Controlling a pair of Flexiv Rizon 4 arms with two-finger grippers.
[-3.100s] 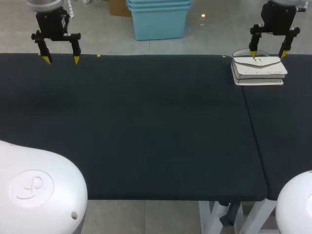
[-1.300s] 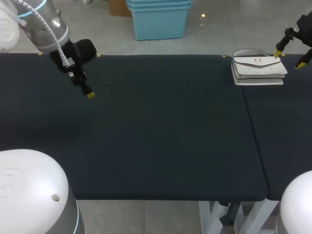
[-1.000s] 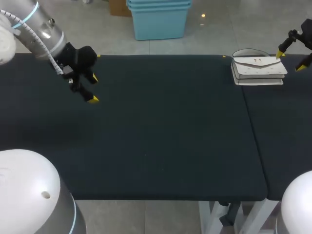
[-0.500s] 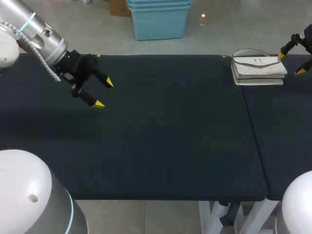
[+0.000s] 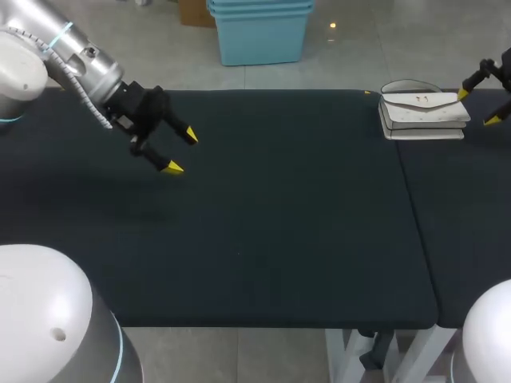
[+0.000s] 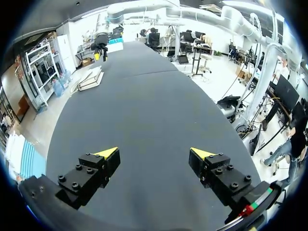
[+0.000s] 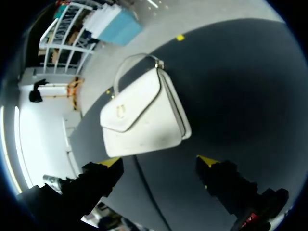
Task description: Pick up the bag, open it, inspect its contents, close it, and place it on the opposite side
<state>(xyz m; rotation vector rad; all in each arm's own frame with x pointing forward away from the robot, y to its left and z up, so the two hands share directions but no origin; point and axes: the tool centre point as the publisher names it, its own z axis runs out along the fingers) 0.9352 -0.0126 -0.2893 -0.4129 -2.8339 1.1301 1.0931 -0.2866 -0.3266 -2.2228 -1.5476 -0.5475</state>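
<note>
Meanwhile the left tool [image 5: 181, 152] has left the far left corner, where it hung pointing straight down three seconds ago. It now sits further in over the tabletop [image 5: 279, 215], tilted so its yellow tips aim toward the right. Its fingers stand wide apart with nothing between them. The right tool [image 5: 477, 107], which earlier straddled the back of the bag [image 5: 423, 116], has drawn off to the bag's right, close to the edge of the head view. It is also spread open and holds nothing. The bag itself has not shifted.

The tabletop is covered in dark, plain cloth. A seam [image 5: 415, 215] runs from front to back on the right part, dividing the surface into a wide piece and a narrower one. Two small yellow marks [image 5: 162, 91] sit on the far edge.

The bag is white and lies flat at the far right, flap up and closed, across the seam's far end. Its thin strap [image 5: 403, 83] loops out behind it. From the right wrist the bag lies just ahead of the open fingers, not touching them. From the left wrist it lies far ahead across bare cloth, well apart. Two white rounded housings [image 5: 56, 319] cover the near corners in the head view.
</note>
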